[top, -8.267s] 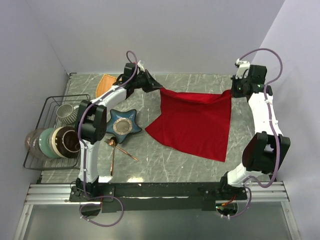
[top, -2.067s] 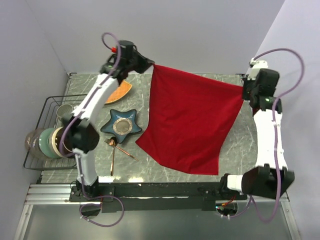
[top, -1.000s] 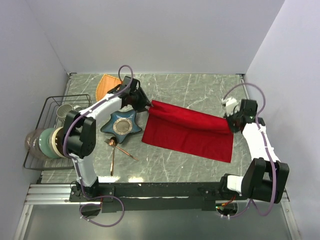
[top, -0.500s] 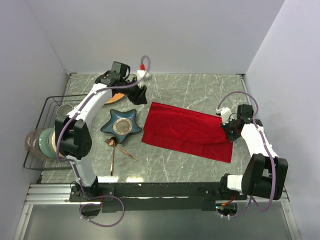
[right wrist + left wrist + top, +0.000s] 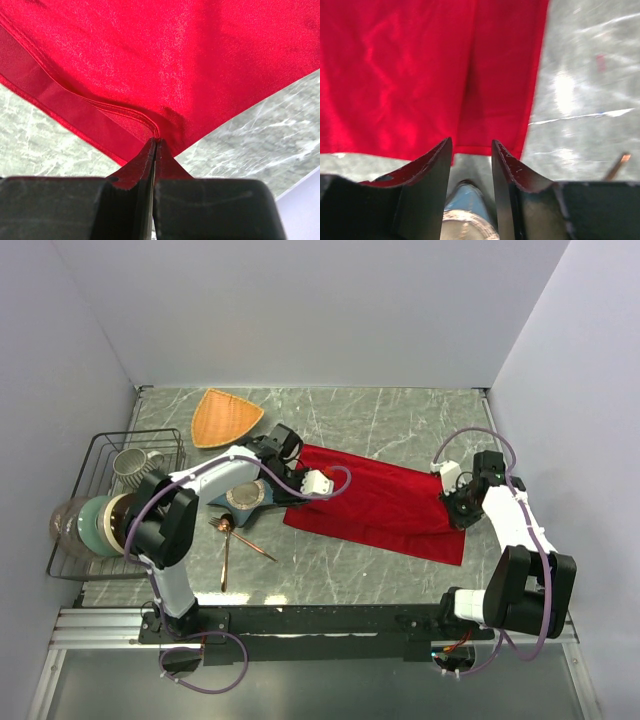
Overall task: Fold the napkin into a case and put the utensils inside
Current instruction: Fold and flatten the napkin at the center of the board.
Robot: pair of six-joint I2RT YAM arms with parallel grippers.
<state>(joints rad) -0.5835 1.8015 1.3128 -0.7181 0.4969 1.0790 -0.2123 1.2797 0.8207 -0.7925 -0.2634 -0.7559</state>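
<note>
The red napkin (image 5: 375,502) lies folded in half as a wide band on the marble table. My left gripper (image 5: 291,488) is open and empty, low over the napkin's left edge (image 5: 420,75) and the tip of the blue star dish (image 5: 468,197). My right gripper (image 5: 458,508) is shut on the napkin's right edge, where the layers meet (image 5: 175,60). In the wrist views the left gripper (image 5: 471,142) has its jaws apart and the right gripper (image 5: 155,141) has its jaws pressed together on cloth. The copper utensils (image 5: 228,538) lie on the table left of the napkin, near the front.
The blue star dish (image 5: 245,495) sits just left of the napkin, under my left arm. An orange triangular plate (image 5: 225,417) lies at the back left. A wire rack (image 5: 100,502) with bowls and a mug stands at the left edge.
The napkin was held up spread between both grippers and now lies folded on the table. My left gripper let go, swung to the front and came down at the napkin's left edge. The right stays shut.
</note>
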